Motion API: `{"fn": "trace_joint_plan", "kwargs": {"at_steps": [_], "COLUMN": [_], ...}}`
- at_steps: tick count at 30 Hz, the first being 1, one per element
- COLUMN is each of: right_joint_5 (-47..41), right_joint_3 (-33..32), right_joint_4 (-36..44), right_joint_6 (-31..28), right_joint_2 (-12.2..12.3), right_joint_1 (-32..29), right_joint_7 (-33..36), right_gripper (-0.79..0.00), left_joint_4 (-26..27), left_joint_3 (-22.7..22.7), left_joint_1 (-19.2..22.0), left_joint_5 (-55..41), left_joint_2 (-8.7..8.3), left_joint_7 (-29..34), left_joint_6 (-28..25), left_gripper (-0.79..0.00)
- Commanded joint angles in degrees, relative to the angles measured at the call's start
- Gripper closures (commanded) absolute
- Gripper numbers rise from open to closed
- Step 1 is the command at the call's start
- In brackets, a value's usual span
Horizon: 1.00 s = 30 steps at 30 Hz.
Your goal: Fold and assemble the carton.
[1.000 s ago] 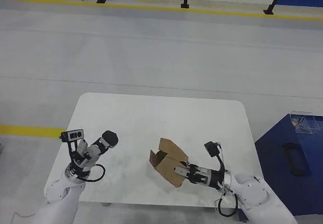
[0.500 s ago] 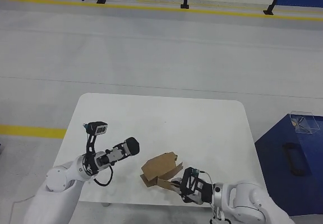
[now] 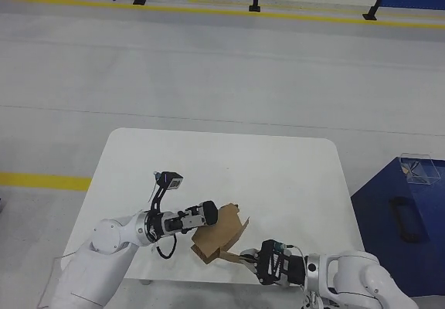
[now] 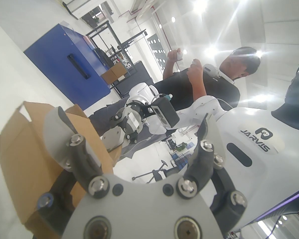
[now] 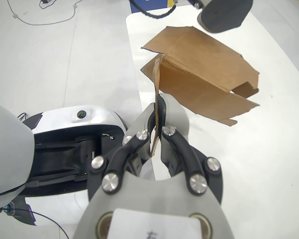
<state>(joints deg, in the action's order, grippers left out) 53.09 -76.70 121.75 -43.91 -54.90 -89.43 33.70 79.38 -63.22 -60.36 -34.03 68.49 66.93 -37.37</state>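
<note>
The brown carton (image 3: 221, 232) is held up half-formed over the table near the front edge, its flaps loose. My right gripper (image 3: 251, 259) is at the carton's near right corner, shut on a thin flap (image 5: 156, 80) that stands edge-on between its fingers (image 5: 156, 104). The carton's body (image 5: 201, 70) extends beyond that flap. My left gripper (image 3: 207, 214) is at the carton's left side, open. In the left wrist view one finger (image 4: 57, 123) lies against the carton wall (image 4: 20, 145), and the other finger (image 4: 206, 128) stands well apart from it.
The white table (image 3: 207, 158) has free room behind and to both sides of the carton. A blue cabinet (image 3: 412, 224) with a clear box (image 3: 417, 166) on top stands off the table's right side. A yellow floor line (image 3: 29, 180) runs left.
My left arm has swung right, from the table's left side up to the carton. The right gripper has drawn back toward the front edge, and the carton has shifted and tipped with it.
</note>
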Motion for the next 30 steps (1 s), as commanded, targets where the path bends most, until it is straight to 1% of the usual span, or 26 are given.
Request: {"fn": "trace_joint_plan", "kwargs": {"at_steps": [1,9,16,25,28,30], "right_joint_5": [-1.0,-4.9,-4.9,-4.9,-4.9,-4.9], "right_joint_3": [-0.4,-2.3,-2.3,-2.3,-2.3,-2.3], "right_joint_4": [-0.4,-3.0,-3.0,-3.0,-3.0,-3.0], "right_joint_6": [-0.1,0.2,0.2,0.2,0.2,0.2], "right_joint_2": [0.1,0.4,0.4,0.4,0.4,0.4], "right_joint_1": [0.4,1.2,1.2,1.2,1.2,1.2], "right_joint_7": [-0.2,-1.2,-1.2,-1.2,-1.2,-1.2], "right_gripper": [0.0,0.0,0.0,0.0,0.0,0.0], "left_joint_4": [-0.7,-4.3,-4.2,-5.5,-5.1,-4.2], "left_joint_3": [1.1,4.5,5.4,7.2,6.7,5.8], "left_joint_1": [0.6,3.0,3.6,4.3,4.5,4.2], "left_joint_5": [0.3,-0.1,-1.5,-2.5,-1.5,0.7], "left_joint_2": [-0.01,0.26,0.37,0.5,0.31,-0.03], "left_joint_7": [0.1,-0.3,-2.7,-3.1,-4.6,-6.5], "left_joint_6": [0.1,-0.3,-2.6,-3.1,-4.6,-6.5], "left_gripper": [-0.785,-0.785,-0.785,-0.785,-0.785,-0.785]}}
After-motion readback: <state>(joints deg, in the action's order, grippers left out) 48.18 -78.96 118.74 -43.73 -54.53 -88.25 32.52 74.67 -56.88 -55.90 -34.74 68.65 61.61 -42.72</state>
